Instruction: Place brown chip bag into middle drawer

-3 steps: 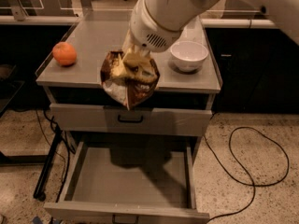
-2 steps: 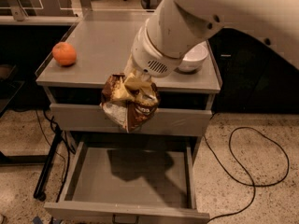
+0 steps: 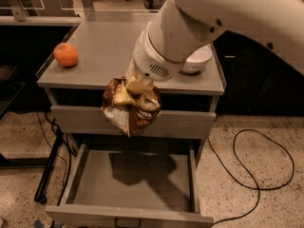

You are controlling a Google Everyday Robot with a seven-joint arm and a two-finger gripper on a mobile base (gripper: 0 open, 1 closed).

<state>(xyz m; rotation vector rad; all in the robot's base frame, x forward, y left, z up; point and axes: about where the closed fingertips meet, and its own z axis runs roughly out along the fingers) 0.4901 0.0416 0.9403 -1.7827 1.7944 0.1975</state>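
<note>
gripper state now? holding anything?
Gripper: closed on the top of the brown chip bag, holding it in the air above the open middle drawer.

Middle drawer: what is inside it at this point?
Only bare grey floor and a shadow show in the middle drawer. Its back edge is hidden under the cabinet. The gripper holds the chip bag above it.

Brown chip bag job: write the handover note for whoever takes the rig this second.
Pincer: shut on the brown chip bag, in front of the cabinet top's front edge.
Bag: hanging in the air above the middle drawer, which is pulled out.
Done: bag grasped and lifted, drawer open.
Left: lower the bag into the drawer, release.
Orange and white bowl sit on the cabinet top; leave them.
</note>
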